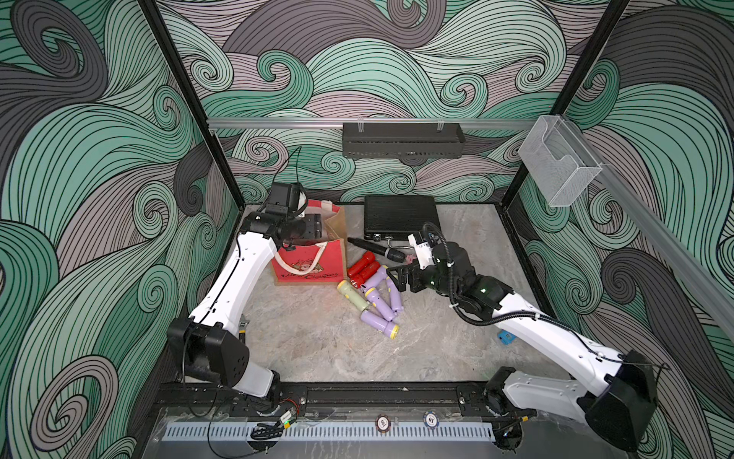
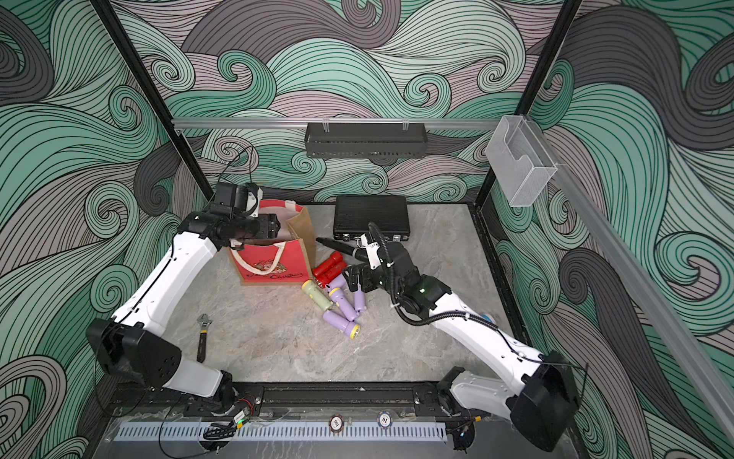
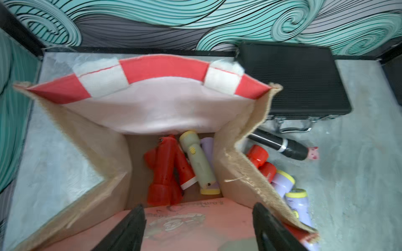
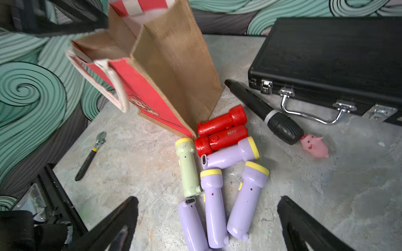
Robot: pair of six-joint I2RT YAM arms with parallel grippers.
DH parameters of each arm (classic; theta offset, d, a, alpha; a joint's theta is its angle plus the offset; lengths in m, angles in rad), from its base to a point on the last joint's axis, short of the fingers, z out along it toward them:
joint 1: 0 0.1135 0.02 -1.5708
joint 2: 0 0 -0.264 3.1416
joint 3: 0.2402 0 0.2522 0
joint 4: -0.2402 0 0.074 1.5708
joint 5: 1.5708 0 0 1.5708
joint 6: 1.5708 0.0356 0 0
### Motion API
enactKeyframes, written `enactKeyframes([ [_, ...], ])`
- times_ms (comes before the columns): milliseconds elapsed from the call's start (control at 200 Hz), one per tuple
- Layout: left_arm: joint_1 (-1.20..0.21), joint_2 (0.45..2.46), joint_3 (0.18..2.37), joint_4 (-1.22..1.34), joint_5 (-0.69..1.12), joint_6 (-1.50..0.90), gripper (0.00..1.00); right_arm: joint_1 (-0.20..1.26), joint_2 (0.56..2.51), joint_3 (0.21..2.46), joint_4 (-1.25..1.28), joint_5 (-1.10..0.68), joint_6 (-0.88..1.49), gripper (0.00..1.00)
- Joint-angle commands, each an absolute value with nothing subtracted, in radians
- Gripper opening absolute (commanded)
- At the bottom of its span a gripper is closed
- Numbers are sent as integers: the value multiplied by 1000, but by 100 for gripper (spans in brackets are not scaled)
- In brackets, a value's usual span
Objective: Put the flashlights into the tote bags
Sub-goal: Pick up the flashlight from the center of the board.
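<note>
In a top view the tote bag [image 1: 329, 258] is stood on the worktop [image 1: 317, 349], loose flashlights [image 1: 375, 296] piled just beside it. Left wrist: left pincer [image 3: 198, 206] is spread wide, empty, above bagged flashlights [image 3: 185, 167]. Right wrist: right pincer [image 4: 207, 198] is spread wide, empty, above the loose pile.

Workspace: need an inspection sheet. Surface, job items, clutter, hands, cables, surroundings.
Surface: grey marbled tabletop, no spill seen.
Job's things: red-fronted boxy tote bag upright, open; red plastic flashlights and a pale green flashlight inside; seven flashlights beside it.
Clutter: flat black ribbed case, black microphone-like stick, pink pig figure, black-handled wrench.
Hands: left hand open over bag mouth, empty; right hand open above lilac flashlights, empty.
Cables: black corrugated hose on right arm; loose wires at front rail.
Surroundings: wave-patterned walls, black slotted shelf, white wire-mesh holder.
</note>
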State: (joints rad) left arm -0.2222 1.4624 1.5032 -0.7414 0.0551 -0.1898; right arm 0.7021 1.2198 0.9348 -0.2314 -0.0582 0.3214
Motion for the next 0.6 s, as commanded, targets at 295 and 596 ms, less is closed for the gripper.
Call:
enactKeyframes([
  [295, -323, 1363, 1255, -330, 468, -327, 93, 675, 1493, 907, -237, -54, 371, 100],
  [596, -360, 1391, 1188, -190, 598, -355, 99, 675, 1625, 894, -209, -61, 384, 98],
])
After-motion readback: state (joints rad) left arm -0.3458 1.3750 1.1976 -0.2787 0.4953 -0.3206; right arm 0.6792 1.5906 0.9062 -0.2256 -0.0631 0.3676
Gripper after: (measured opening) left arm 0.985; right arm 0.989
